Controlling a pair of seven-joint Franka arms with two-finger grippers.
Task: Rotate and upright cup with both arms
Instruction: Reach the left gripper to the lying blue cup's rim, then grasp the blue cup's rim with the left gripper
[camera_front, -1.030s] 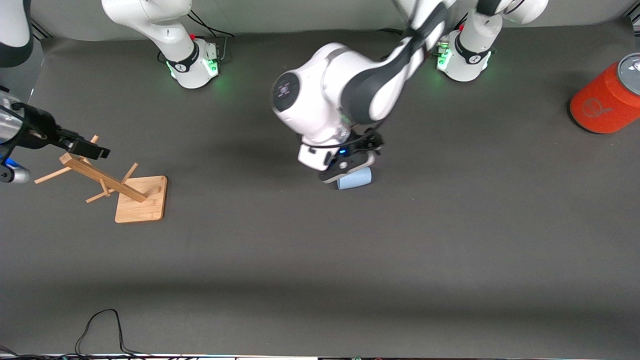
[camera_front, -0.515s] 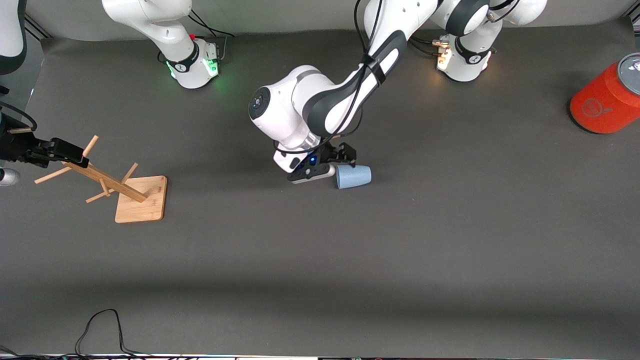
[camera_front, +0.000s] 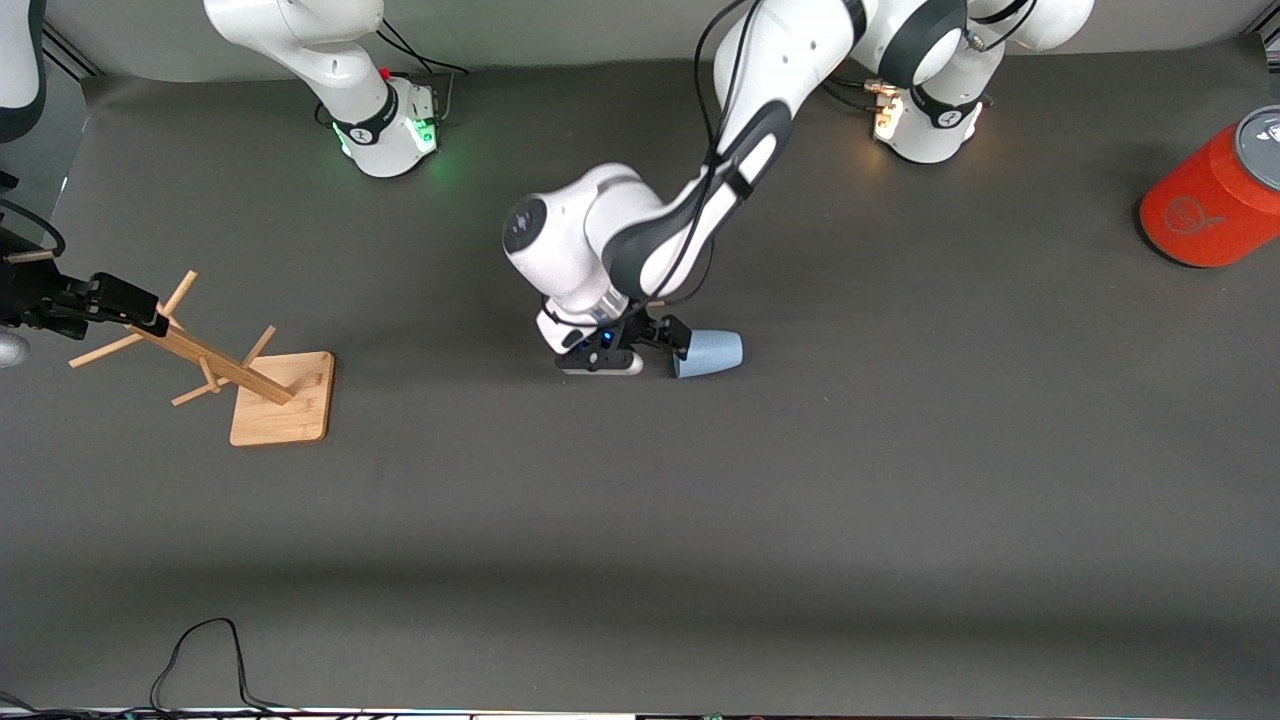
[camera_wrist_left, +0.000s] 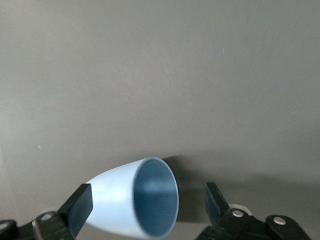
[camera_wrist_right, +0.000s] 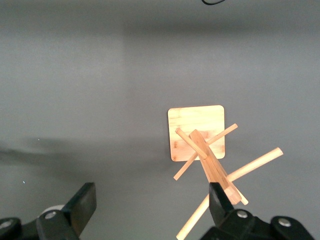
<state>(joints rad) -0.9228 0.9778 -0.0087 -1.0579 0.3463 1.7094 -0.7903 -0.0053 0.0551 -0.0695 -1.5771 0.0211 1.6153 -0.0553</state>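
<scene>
Blue and small, the cup (camera_front: 708, 353) lies on its side on the grey bench (camera_front: 800, 520), about in the middle, with its wide mouth pointing toward the right arm's end. The left tool (camera_front: 668, 342) is down low right at that mouth. In the left wrist view its two fingers (camera_wrist_left: 80, 207) are spread wide, one touching or just beside the cup's outer wall and the other well clear of the rim, so it grips nothing yet. To do this step well, I think the tool should slide on a bit more so the cup (camera_wrist_left: 135, 197) sits between the fingers, then close slowly. A hard squeeze or a bump could make the cup roll away. The right tool (camera_front: 118, 300) waits, wide open with nothing in it, over the wooden rack (camera_front: 235, 375) at the right arm's end of the bench.
</scene>
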